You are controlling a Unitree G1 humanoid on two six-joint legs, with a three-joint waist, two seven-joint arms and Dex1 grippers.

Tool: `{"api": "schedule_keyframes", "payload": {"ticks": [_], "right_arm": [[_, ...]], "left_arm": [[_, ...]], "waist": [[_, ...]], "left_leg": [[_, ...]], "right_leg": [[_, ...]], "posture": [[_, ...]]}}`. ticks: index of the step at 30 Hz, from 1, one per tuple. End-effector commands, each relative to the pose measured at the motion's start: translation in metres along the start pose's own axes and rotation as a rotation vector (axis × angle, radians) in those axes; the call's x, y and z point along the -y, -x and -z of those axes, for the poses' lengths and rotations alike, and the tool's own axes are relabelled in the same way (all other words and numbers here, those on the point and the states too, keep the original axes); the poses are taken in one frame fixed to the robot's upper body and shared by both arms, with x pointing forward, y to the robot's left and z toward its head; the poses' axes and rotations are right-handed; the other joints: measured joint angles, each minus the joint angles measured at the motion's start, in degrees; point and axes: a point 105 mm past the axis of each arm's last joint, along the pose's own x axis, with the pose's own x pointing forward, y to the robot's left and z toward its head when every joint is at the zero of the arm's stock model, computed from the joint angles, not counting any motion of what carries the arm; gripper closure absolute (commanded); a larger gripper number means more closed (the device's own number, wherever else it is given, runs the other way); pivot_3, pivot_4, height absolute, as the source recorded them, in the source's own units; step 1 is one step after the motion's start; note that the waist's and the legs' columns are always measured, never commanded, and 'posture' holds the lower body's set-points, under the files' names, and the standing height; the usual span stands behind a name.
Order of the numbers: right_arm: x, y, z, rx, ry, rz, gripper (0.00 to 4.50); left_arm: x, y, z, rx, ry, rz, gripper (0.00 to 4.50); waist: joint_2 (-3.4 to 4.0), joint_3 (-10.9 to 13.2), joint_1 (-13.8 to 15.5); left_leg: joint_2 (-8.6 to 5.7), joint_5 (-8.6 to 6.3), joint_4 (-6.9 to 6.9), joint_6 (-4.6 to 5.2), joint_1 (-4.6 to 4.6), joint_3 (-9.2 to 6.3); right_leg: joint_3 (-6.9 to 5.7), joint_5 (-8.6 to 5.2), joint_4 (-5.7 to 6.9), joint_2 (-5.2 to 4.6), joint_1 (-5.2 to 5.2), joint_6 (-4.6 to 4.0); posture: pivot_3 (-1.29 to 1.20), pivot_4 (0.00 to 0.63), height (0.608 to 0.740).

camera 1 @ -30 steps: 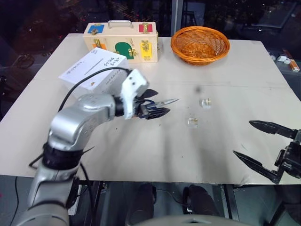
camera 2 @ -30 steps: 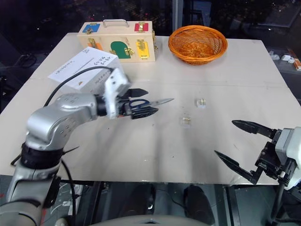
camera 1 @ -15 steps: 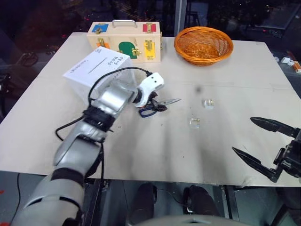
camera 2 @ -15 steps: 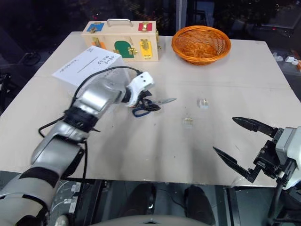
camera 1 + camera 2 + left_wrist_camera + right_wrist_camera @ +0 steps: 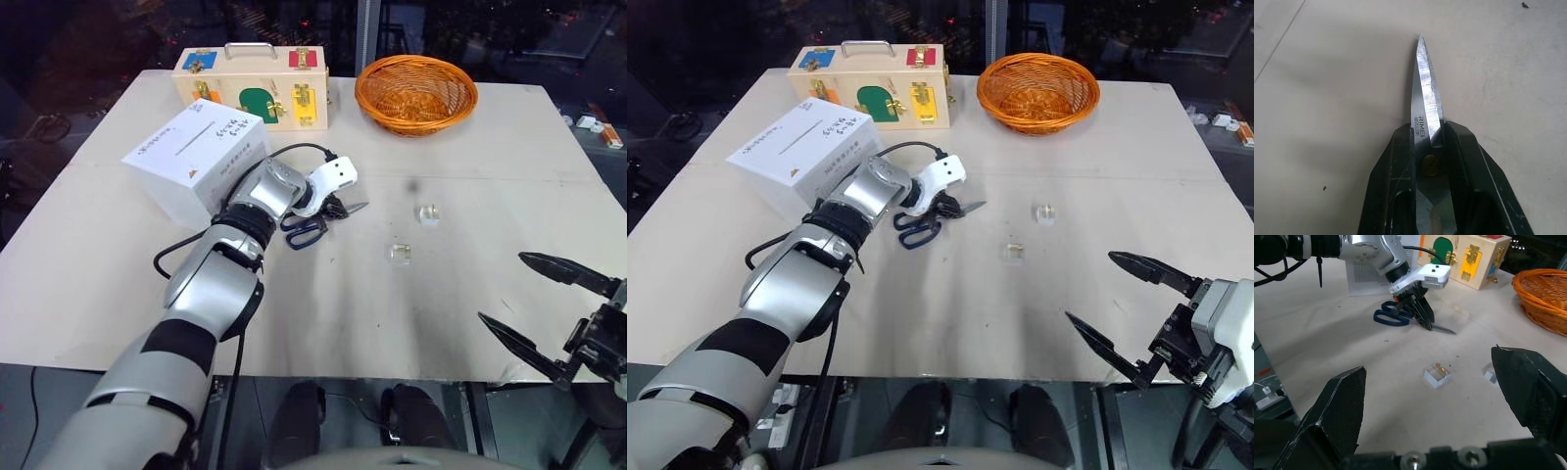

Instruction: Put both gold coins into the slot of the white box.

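In the left wrist view the left gripper [image 5: 1432,161] clamps the scissors [image 5: 1426,105] blades; the right gripper [image 5: 568,313], lower right, is wide open and empty.

I count two small clear cases [image 5: 427,213] – one white box [image 5: 195,157], one wooden case [image 5: 253,86], one basket [image 5: 416,92], one pair of scissors [image 5: 310,227].
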Motion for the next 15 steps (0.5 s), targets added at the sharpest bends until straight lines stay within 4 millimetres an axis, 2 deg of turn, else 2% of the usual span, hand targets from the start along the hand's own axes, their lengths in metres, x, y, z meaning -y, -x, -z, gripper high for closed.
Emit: {"api": "schedule_keyframes", "payload": {"ticks": [1,4,7,10,15], "right_arm": [[-0.002,-0.002,-0.004,0.024,0.024,-0.007,0.0],[-0.001,-0.002,-0.001,0.027,0.016,-0.016,0.0],[-0.001,-0.004,0.0,0.033,0.009,-0.03,0.0],[0.0,-0.007,0.002,0.045,-0.003,-0.053,0.0],[-0.002,-0.014,0.005,0.066,-0.024,-0.106,0.0]], "left_arm": [[0.0,0.012,-0.004,0.063,0.011,0.042,4.19],[0.015,0.04,-0.034,0.271,0.021,0.161,4.19],[0.033,0.071,-0.039,0.339,0.028,0.21,4.19],[0.056,0.099,-0.025,0.321,0.049,0.21,4.19],[0.092,0.138,0.018,0.249,0.052,0.173,4.19]], "waist": [[0.0,0.0,-0.4],[0.02,0.0,-0.6],[0.04,0.1,-0.5],[0.09,0.1,-0.7],[0.21,0.1,-0.7]], "left_leg": [[0.0,0.0,0.0,0.0,0.0,0.01],[0.01,0.0,-0.04,0.0,-0.01,0.05],[0.04,0.01,-0.03,-0.01,-0.07,0.02],[0.05,0.01,-0.03,-0.02,-0.06,0.02],[0.09,0.01,-0.09,-0.02,0.14,-0.01]], "right_leg": [[0.01,0.07,0.0,0.0,0.0,-0.12],[0.05,0.09,-0.01,0.0,-0.04,-0.15],[0.02,0.1,0.0,-0.01,-0.07,-0.17],[0.04,0.1,0.03,-0.02,-0.08,-0.17],[0.2,0.09,0.14,-0.01,-0.08,-0.18]], "posture": [[0.0,0.15,0.726],[0.0,0.15,0.726],[0.0,0.15,0.726],[0.0,0.15,0.726],[0.0,0.15,0.726]]}}
